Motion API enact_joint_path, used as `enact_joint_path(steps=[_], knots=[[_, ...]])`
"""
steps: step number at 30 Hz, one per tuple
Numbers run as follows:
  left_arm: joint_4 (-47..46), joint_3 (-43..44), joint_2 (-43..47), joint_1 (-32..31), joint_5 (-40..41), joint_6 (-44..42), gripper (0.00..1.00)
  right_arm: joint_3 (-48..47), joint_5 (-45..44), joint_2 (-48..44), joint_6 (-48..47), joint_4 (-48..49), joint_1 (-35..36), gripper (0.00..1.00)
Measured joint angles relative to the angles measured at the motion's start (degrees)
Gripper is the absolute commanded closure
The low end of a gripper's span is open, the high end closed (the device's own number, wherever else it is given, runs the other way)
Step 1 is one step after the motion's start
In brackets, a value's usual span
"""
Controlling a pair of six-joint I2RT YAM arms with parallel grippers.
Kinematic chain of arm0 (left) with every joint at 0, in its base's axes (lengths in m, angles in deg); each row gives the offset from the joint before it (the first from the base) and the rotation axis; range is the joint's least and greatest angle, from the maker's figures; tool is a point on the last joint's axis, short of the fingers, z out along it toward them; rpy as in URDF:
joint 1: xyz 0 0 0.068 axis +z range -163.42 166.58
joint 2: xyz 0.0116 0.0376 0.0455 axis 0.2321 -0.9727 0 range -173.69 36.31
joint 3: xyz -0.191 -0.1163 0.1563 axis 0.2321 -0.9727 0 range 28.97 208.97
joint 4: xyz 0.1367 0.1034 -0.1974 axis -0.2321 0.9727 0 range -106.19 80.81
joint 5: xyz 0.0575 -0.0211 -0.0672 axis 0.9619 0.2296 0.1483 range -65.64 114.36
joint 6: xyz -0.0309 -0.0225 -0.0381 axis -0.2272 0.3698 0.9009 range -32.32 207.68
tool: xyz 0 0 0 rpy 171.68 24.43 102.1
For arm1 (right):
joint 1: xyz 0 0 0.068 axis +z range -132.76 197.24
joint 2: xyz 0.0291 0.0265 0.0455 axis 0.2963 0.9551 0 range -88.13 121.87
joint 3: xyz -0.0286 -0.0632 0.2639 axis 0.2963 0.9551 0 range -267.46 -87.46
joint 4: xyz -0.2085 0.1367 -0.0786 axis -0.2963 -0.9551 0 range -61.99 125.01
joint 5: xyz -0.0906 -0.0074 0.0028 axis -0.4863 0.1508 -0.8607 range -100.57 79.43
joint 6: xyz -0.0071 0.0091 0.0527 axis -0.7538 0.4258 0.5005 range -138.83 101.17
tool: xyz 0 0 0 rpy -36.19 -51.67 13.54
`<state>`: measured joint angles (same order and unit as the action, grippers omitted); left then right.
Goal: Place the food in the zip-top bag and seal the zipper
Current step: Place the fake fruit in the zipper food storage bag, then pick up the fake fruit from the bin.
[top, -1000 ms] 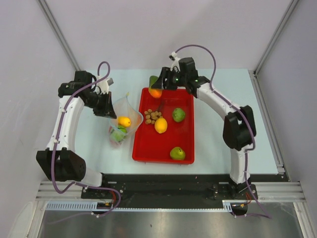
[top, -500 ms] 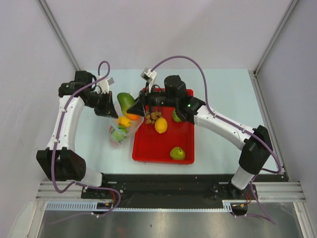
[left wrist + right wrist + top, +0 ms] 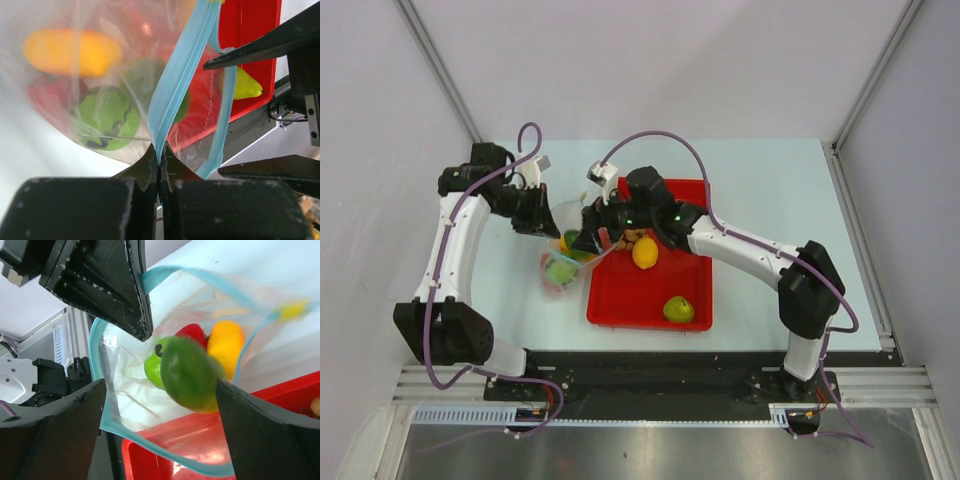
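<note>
One clear, floppy zip-top bag (image 3: 558, 268) sits on your tabletop (image 3: 770, 200), left of the red tray (image 3: 620, 300).

Left wrist: your left tool (image 3: 159, 157) is clamped on the ribbed light-blue zipper (image 3: 177, 75), which runs up and away.

Right wrist: your right tool (image 3: 160, 382) is spread wide over the bag's mouth. A smooth green mango (image 3: 190, 375), blurred, is between its fingers, its long axis slanting down-right.

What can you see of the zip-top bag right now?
The zip-top bag is clear, floppy plastic with a light-blue zipper round its open mouth. The left gripper pinches the zipper in shut jaws, beside the red tray. Inside are an orange-yellow fruit, a red piece and a striped green fruit; a green mango is at the mouth.
</note>
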<state>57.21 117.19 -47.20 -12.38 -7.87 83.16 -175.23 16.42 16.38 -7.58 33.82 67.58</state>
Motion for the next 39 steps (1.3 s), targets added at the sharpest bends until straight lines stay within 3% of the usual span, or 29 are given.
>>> enact_joint_path(steps=[8, 13, 18, 27, 34, 36, 37, 39], knots=[[0.0, 0.0, 0.0, 0.0, -0.4, 0.0, 0.97, -1.3, 1.2, -2.6, -0.7, -4.5, -4.5, 0.0], [0.0, 0.0, 0.0, 0.0, -0.8, 0.0, 0.96, -1.4, 1.9, -4.5, -5.0, -11.3, -13.8, 0.0], [0.0, 0.0, 0.0, 0.0, -1.0, 0.0, 0.96, 0.4, -3.4, -4.5, -12.0, -18.5, -20.6, 0.0], [0.0, 0.0, 0.0, 0.0, -1.0, 0.0, 0.96, 0.7, -14.7, 3.0, -24.2, -25.1, -20.8, 0.0], [-0.2, -0.4, 0.0, 0.0, -0.9, 0.0, 0.96, 0.7, -16.8, 9.4, -29.1, -28.3, -20.6, 0.01], [-0.3, -0.5, 0.0, 0.0, -0.9, 0.0, 0.96, 0.7, -17.0, 10.4, -29.6, -28.7, -20.6, 0.09], [-0.3, -0.5, 0.0, 0.0, -1.0, 0.0, 0.96, 0.7, -17.1, 10.9, -29.9, -28.8, -20.6, 0.25], [-0.4, -0.5, 0.0, 0.0, -0.9, 0.0, 0.96, 0.7, -17.1, 11.5, -30.3, -28.8, -20.6, 0.39]])
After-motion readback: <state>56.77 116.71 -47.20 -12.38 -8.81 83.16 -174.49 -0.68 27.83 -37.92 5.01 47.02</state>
